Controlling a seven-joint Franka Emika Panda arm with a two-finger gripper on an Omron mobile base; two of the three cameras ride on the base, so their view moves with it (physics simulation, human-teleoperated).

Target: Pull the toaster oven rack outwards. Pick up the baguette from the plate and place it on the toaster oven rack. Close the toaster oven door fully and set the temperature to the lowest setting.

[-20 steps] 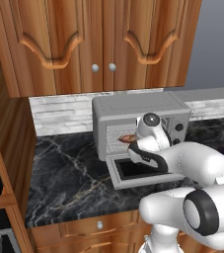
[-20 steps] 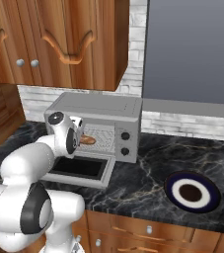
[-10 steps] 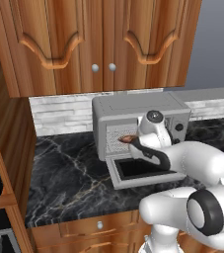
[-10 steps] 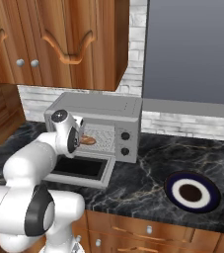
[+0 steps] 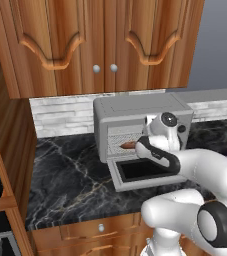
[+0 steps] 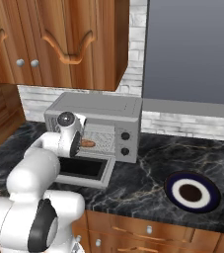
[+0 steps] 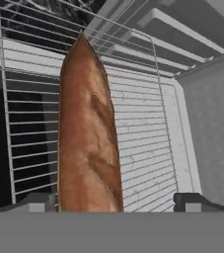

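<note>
The reddish-brown baguette (image 7: pixel 89 133) lies lengthwise on the silvery wire toaster oven rack (image 7: pixel 138 138), which sits inside the cavity. My gripper (image 7: pixel 116 202) is over the loaf's near end, open: the right fingertip (image 7: pixel 197 201) stands well off the crust and the left one sits beside it. From the base, the grey toaster oven (image 5: pixel 135 107) has its door (image 5: pixel 145 172) folded down flat, with the baguette (image 5: pixel 128 145) in the opening beside my gripper (image 5: pixel 141 145). The plate (image 6: pixel 191 191) sits bare at the right on the counter.
Two black knobs (image 6: pixel 126 143) sit on the oven's right panel. Wooden wall cabinets (image 5: pixel 100 45) hang above, and a pale brick backsplash (image 5: pixel 60 117) runs behind. The dark marble counter (image 5: pixel 65 180) stretches left of the oven.
The baguette has come down slightly into the oven opening onto the rack. My jaws have spread apart and no longer press on the loaf.
</note>
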